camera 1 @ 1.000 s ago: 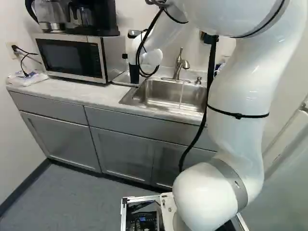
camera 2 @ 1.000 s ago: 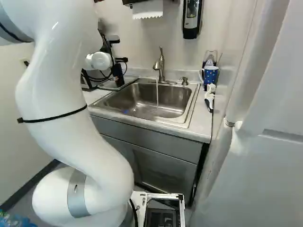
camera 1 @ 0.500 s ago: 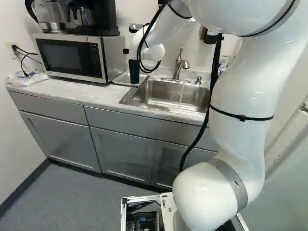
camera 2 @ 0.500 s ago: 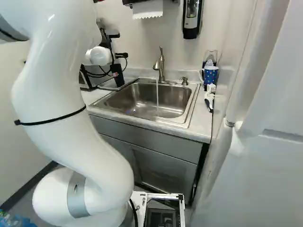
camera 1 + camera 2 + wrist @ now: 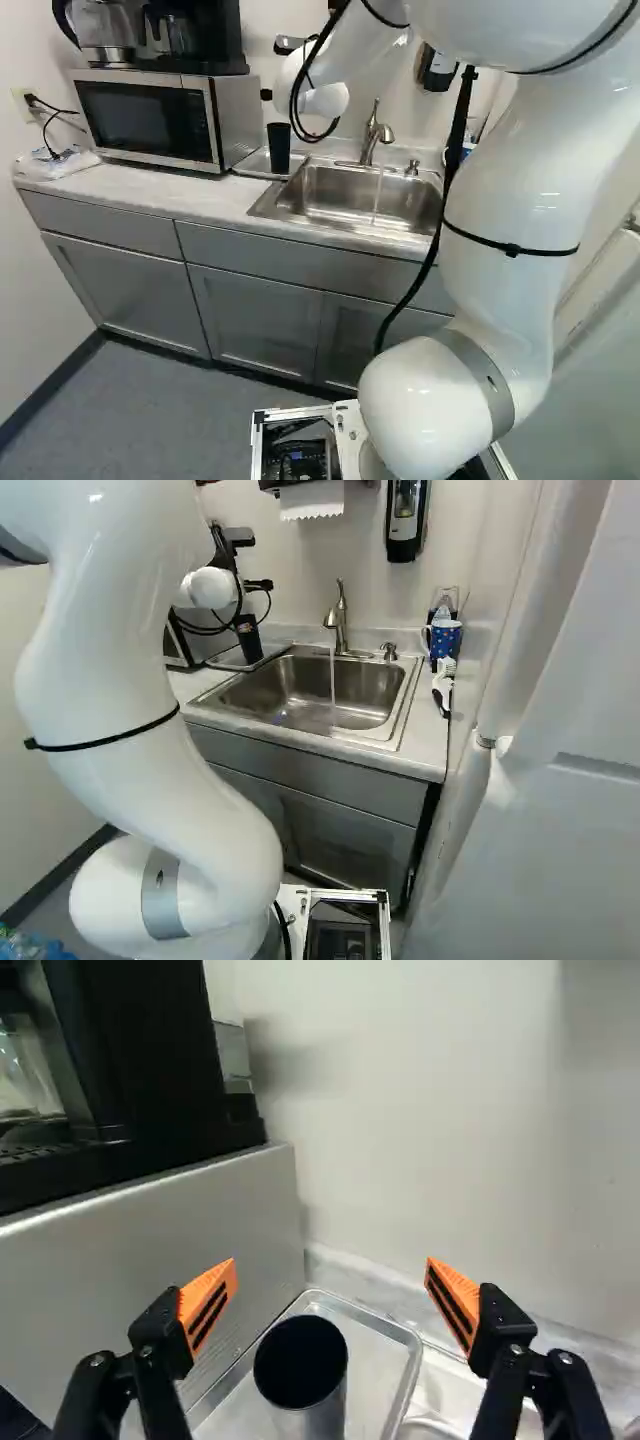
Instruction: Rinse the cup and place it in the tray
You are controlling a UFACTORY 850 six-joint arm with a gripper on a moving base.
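Note:
In the right base view my gripper (image 5: 258, 584) is partly visible, above the dark cup (image 5: 248, 638). The cup (image 5: 279, 148) stands upright on the metal tray (image 5: 256, 165), between microwave and sink in the left base view. Seen from the wrist, the gripper (image 5: 331, 1303) is open, its orange pads (image 5: 208, 1305) wide apart with nothing held. The cup's round dark mouth (image 5: 300, 1362) faces up, lower than the fingers and between their lines, apart from both. Bare tray (image 5: 372, 1365) shows around it. Water runs from the faucet (image 5: 341, 620) into the sink (image 5: 320, 685).
The microwave (image 5: 150, 120) stands close beside the tray, with a coffee maker (image 5: 195, 35) on top. A wall rises behind the counter. Beyond the sink are a blue dotted mug (image 5: 445, 638) and a white-and-black brush (image 5: 443, 685); a soap dispenser (image 5: 405, 520) hangs above.
The arm has lifted my gripper up and away from the cup, opening a gap above it. The cup has stayed upright in the tray, and the base has not moved.

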